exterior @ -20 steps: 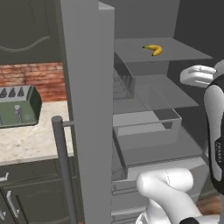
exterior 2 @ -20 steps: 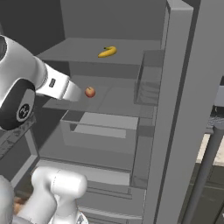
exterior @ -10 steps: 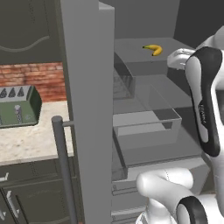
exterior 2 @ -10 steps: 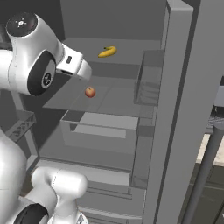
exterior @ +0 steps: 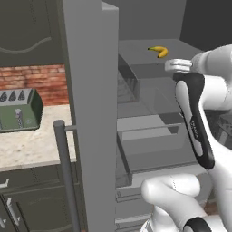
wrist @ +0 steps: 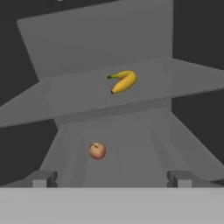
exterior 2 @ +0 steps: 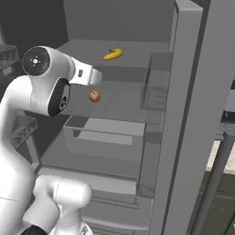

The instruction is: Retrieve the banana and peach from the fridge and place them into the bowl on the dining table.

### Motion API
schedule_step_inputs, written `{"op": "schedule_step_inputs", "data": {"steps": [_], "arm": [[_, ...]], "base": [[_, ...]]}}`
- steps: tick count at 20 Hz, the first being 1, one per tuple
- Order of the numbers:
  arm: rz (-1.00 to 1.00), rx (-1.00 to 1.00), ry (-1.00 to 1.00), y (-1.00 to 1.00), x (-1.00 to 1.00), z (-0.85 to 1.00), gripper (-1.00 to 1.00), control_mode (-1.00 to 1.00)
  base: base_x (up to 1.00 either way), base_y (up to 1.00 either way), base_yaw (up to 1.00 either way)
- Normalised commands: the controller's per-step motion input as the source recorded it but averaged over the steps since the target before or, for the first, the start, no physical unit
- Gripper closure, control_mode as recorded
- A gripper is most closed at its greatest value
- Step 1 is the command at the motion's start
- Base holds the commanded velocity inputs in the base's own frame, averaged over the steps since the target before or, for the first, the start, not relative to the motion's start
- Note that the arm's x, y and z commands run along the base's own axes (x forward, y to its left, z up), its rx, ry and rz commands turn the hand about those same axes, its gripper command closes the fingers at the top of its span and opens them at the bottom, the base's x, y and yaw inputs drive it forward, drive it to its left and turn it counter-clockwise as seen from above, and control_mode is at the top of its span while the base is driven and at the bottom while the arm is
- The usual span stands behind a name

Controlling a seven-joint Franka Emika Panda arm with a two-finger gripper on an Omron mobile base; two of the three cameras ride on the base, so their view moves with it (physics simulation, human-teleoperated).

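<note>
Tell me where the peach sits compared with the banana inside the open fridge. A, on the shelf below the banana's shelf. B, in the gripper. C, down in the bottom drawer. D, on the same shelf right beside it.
A: the peach lies alone on the shelf under the one that carries the banana, and the open gripper has not reached either fruit.

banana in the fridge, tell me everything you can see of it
The banana is small, slender, curved and bright yellow with dark tips. It lies flat and alone on the upper grey shelf of the open fridge, resting only on that shelf. The peach sits apart on the shelf below. The open gripper faces it from a distance, touching nothing.
</note>
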Motion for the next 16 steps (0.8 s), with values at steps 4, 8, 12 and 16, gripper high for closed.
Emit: {"op": "schedule_step_inputs", "data": {"steps": [4,8,12,16], "arm": [[0.00,-0.02,0.02,0.00,0.41,0.37,-1.00,-1.00],[0.00,-0.01,0.10,0.00,0.47,0.34,-1.00,-1.00],[0.00,0.00,0.16,0.00,0.53,0.17,-1.00,-1.00],[0.00,0.00,0.04,-0.03,0.59,-0.06,-1.00,-1.00]], "base": [[0.00,0.00,0.00],[0.00,0.00,0.00],[0.00,0.00,0.00],[0.00,0.00,0.00]]}}
